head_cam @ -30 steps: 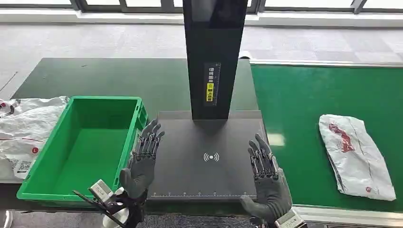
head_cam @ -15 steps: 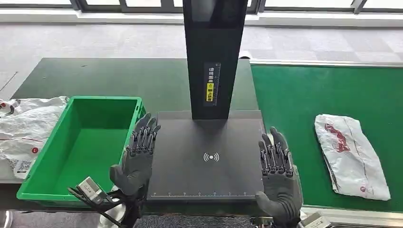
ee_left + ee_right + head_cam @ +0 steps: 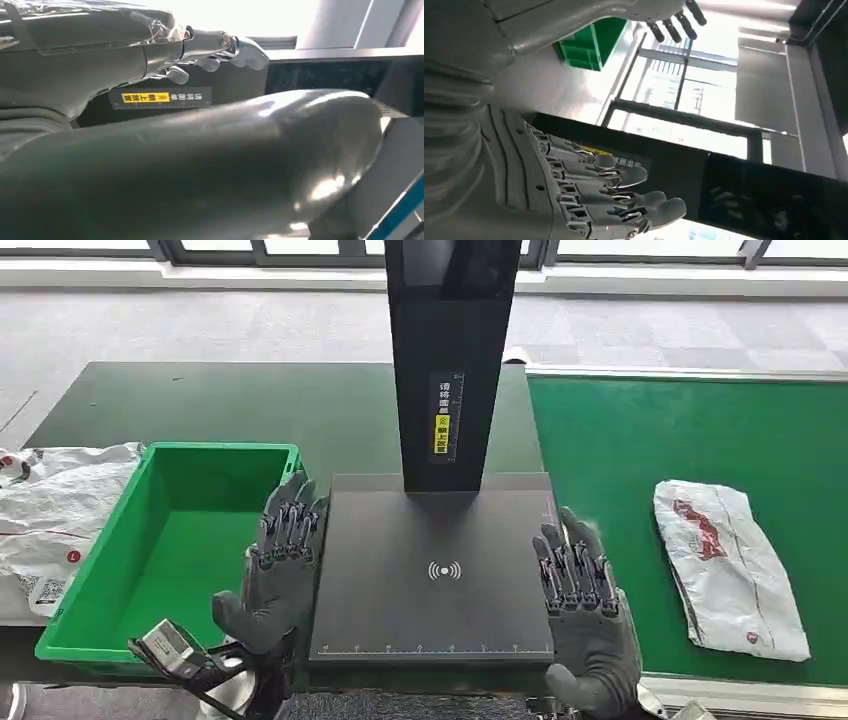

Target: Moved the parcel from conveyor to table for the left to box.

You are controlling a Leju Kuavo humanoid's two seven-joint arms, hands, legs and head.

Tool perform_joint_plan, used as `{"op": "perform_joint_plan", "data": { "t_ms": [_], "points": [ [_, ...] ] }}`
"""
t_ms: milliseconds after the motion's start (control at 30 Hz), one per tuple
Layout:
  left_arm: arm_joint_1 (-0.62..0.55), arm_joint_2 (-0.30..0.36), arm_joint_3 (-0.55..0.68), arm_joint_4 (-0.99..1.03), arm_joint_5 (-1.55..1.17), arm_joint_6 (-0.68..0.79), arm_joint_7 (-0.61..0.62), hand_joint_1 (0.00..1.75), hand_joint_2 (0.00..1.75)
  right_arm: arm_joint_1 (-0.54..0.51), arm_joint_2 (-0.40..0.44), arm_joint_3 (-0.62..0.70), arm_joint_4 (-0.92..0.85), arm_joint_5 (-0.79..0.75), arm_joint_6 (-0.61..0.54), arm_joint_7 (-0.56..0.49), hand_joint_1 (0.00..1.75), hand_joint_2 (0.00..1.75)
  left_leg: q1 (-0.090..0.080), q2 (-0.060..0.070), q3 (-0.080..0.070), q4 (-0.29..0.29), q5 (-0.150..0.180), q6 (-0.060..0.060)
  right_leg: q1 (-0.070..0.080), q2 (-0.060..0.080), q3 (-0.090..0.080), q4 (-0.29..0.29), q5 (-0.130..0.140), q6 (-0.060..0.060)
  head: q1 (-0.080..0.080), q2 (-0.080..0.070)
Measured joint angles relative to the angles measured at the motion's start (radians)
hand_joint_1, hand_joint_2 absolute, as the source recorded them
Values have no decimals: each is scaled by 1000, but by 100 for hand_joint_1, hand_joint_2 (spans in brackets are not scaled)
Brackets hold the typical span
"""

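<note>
1. Green conveyor belt (image 3: 640, 440) runs beside a dark table (image 3: 250, 405); a black scan pad (image 3: 435, 540) with an upright column (image 3: 450, 350) sits on the table at the belt's edge. Use the pad as landmark.
2. White parcel (image 3: 728, 565) lies flat on the belt, well to the right of the pad, apart from it. Long axis runs roughly away from the robot, slightly slanted.
3. Right hand (image 3: 585, 605) hovers at the pad's right edge, fingers spread, holding nothing. It is the nearer hand; parcel lies to its right with bare belt between.
4. Left hand (image 3: 280, 570) hovers at the pad's left edge, fingers apart, empty, just beside the green bin (image 3: 75, 610).
5. Judgement: pick not yet begun; the right hand needs to reach rightward across the belt.
6. Counts: one parcel on belt, one bin, empty, one scan pad, two hands; more crumpled white bags (image 3: 50, 510) left of the bin, number unclear.
</note>
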State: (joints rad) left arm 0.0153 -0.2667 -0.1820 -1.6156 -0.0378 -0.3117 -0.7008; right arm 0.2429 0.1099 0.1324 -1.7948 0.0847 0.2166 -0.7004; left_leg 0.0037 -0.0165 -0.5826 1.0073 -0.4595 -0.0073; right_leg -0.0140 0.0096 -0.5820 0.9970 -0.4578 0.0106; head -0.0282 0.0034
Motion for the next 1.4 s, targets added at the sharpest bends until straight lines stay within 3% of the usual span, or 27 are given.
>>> {"op": "perform_joint_plan", "data": {
  "t_ms": [200,233,267,300,533,800,1133,1400],
  "points": [
    [50,2,0,-29,-55,152,0,0,0,-1,22,-50,60,266,-247,20,0,175,0,0,0,0,-1,0,0,0,0,0,0,0,0,0],
    [60,2,0,-31,-55,177,0,0,0,-3,28,-66,69,311,-272,33,0,0,0,0,0,0,-1,0,0,0,0,0,0,0,0,0],
    [66,2,0,-30,-53,192,0,0,0,-6,31,-86,75,356,-296,51,0,0,0,0,0,0,-1,0,0,0,0,0,0,0,0,0],
    [71,2,0,-29,-42,200,0,0,0,-13,34,-104,81,394,-316,70,0,175,0,0,0,0,-1,0,0,0,0,0,0,0,0,0],
    [74,2,16,-21,18,217,0,0,0,-111,18,-230,168,632,-504,209,0,175,0,0,0,0,0,1,0,0,1,0,0,0,0,0],
    [90,-1,28,-8,10,247,0,0,0,-209,-46,-285,347,901,-696,366,0,175,0,0,0,0,-1,1,0,0,0,0,0,0,0,0],
    [90,0,33,19,42,229,2,0,0,-440,-188,-365,792,1190,-743,592,0,175,-1,-1,0,0,0,2,-1,-1,1,-1,1,2,0,0],
    [85,1,34,40,39,212,0,0,0,-537,-253,-394,1082,1204,-736,618,0,175,-1,-2,0,1,0,2,-1,-1,0,0,1,2,0,0]
  ]
}}
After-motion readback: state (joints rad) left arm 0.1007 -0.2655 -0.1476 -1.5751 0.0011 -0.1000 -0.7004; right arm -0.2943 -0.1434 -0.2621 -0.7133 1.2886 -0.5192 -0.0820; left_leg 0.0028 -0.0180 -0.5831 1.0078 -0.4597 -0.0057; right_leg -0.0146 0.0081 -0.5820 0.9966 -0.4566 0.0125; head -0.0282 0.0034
